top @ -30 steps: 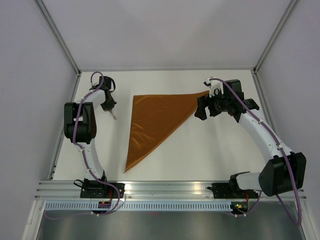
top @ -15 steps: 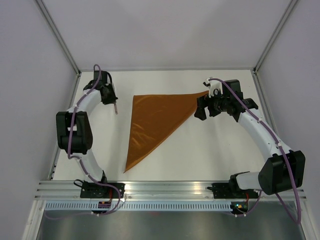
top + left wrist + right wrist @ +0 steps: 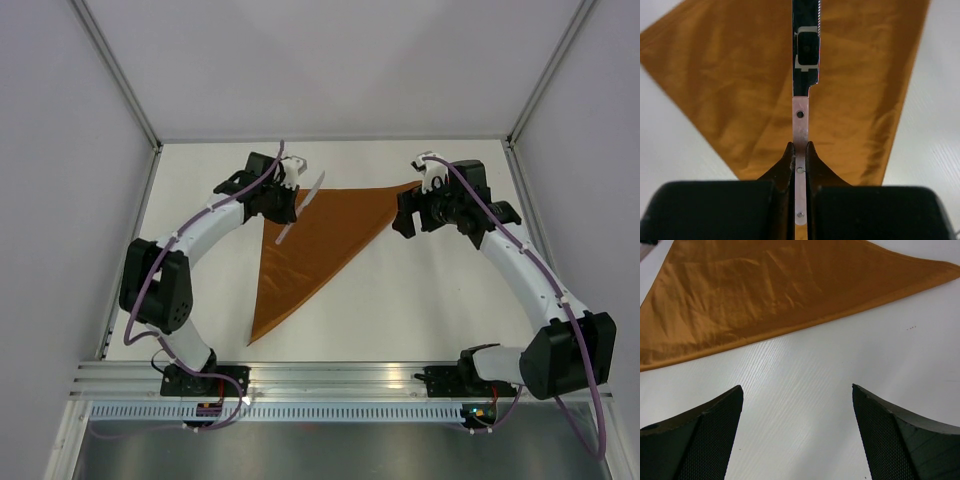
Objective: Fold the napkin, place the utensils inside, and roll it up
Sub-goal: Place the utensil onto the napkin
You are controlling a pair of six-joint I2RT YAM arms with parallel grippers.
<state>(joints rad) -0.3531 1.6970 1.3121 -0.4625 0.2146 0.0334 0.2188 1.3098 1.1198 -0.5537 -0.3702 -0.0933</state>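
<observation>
**Top view.** I see the napkin [image 3: 310, 245] folded into 1 triangle and lying flat on the worktop [image 3: 430, 290], slightly toward 9 o'clock of the centre. Its 3 corners point to 10, 2 and 7 o'clock, and the long edge runs from the 2 o'clock tip down to the 7 o'clock tip. The left gripper [image 3: 288, 200] is over the 10 o'clock corner. The right gripper [image 3: 405, 215] is just beside the 2 o'clock tip.

**Left wrist view.** The left gripper [image 3: 800, 150] is pressed together, pinching the handle of 1 knife [image 3: 800, 120]. The blade runs straight toward 12 o'clock over the rust-brown cloth [image 3: 730, 85]. I cannot tell whether the knife touches the cloth.

**Right wrist view.** The right gripper [image 3: 796, 390] is spread wide and holds nothing, with only bare white worktop between its 2 fingers [image 3: 700, 435]. The napkin [image 3: 765, 290] lies ahead at 12 o'clock, apart from both fingers. Its hemmed long edge slants from 9 o'clock up to a tip at 2 o'clock.
</observation>
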